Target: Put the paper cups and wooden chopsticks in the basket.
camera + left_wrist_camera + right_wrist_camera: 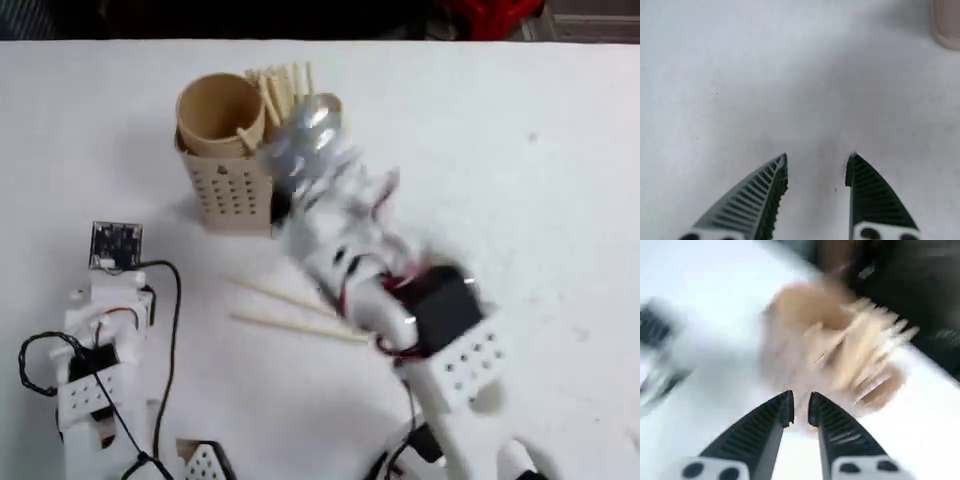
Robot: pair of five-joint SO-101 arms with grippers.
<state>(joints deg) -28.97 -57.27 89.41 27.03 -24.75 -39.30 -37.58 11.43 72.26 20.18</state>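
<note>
A cream perforated basket [232, 195] stands at the back of the white table, with a brown paper cup [218, 112] and several wooden chopsticks [282, 85] upright in it. Two more chopsticks [295, 312] lie flat on the table in front of it. My right gripper [800, 410] hovers close to the basket [805, 355], its fingers a narrow gap apart with nothing between them. From above, it [308, 140] sits blurred beside the basket's right side. My left gripper [817, 160] is open over bare table.
The left arm [100, 330] sits folded at the front left with black cables [165, 330] trailing by it. The right arm's body [420, 310] stretches across the middle, above one end of the lying chopsticks. A beige corner [946, 25] shows far from my left gripper.
</note>
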